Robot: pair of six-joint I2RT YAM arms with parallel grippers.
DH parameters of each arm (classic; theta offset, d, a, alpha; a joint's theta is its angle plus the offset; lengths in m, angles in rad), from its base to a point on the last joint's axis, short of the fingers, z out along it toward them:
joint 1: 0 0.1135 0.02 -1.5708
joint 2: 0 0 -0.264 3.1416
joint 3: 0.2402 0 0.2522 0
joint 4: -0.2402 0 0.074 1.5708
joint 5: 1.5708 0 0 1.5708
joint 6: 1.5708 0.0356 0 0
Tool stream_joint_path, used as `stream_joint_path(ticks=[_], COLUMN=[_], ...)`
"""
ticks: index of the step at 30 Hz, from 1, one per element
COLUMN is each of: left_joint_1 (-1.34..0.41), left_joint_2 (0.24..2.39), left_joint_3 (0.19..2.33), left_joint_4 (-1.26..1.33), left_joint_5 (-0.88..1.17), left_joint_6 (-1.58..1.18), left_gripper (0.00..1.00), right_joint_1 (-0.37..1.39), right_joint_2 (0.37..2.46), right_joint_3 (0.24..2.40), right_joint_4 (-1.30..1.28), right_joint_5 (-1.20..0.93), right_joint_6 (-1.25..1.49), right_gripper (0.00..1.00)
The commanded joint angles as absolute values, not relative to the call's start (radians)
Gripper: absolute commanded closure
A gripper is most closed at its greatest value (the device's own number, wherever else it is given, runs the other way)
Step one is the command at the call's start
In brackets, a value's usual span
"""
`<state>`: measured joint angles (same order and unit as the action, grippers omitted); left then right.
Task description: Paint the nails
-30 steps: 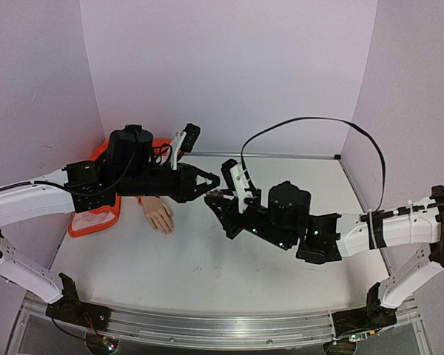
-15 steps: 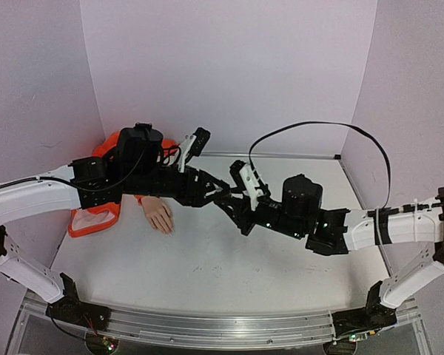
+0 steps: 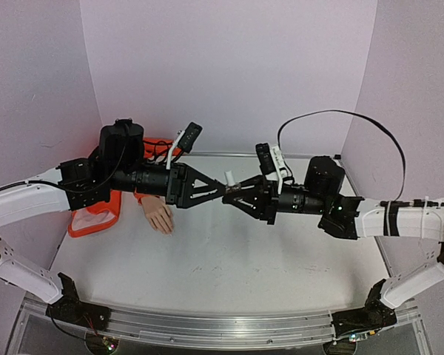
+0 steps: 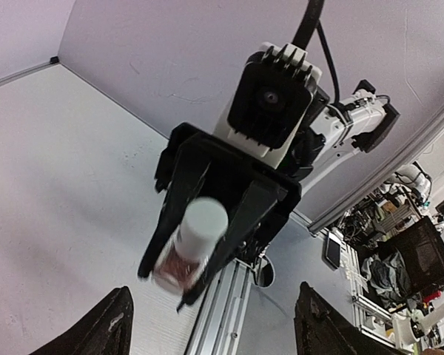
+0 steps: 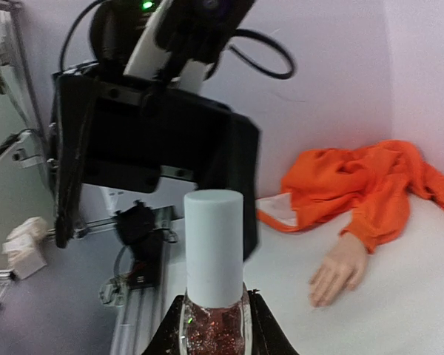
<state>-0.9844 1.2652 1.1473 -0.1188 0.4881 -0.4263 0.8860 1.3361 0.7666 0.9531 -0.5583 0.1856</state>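
A small glass bottle (image 5: 212, 325) of red glitter polish with a pale cap (image 5: 213, 244) stands in my right gripper (image 5: 213, 336), which is shut on its glass body. In the top view the bottle (image 3: 229, 183) hangs in mid-air between the two arms. My left gripper (image 4: 214, 329) faces it, open, with its fingertips (image 4: 112, 325) wide apart and nothing between them. The flesh-coloured mannequin hand (image 3: 160, 217) lies palm down on the table at the left, in an orange sleeve (image 5: 362, 181). Its nails are too small to tell apart.
The orange fabric (image 3: 96, 216) spreads to the left wall behind my left arm. A black cable (image 3: 340, 118) loops above my right arm. Purple walls close in the white table (image 3: 229, 259) on three sides, and an aluminium rail (image 3: 207, 329) runs along its near edge.
My left gripper has gone from shut to open and drawn back slightly to the left. My right arm has risen and swung right, holding the bottle level with the left gripper.
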Motion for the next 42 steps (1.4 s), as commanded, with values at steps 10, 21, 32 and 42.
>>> stream_joint_path(ticks=[10, 21, 32, 42], left_joint_1=[-0.996, -0.997, -0.994, -0.994], left_joint_2=[1.267, 1.307, 1.370, 1.364], left_joint_3=[1.165, 1.171, 1.225, 1.239], left_joint_4=[-0.004, -0.012, -0.157, -0.166], left_joint_5=[0.581, 0.497, 0.296, 0.348], left_joint_6=[-0.445, -0.435, -0.440, -0.423], left_gripper=[0.51, 0.89, 1.00, 0.68], right_joint_1=[0.888, 0.888, 1.132, 1.017], right_joint_2=[1.506, 1.465, 1.450, 1.369], right_joint_3=[0.879, 0.855, 0.929, 0.846], right_joint_4=[1.293, 1.167, 0.931, 0.977], right_joint_5=[-0.928, -0.672, 0.615, -0.140], right_joint_6=[0.422, 0.282, -0.060, -0.013], right_gripper=[1.00, 1.00, 1.00, 1.00])
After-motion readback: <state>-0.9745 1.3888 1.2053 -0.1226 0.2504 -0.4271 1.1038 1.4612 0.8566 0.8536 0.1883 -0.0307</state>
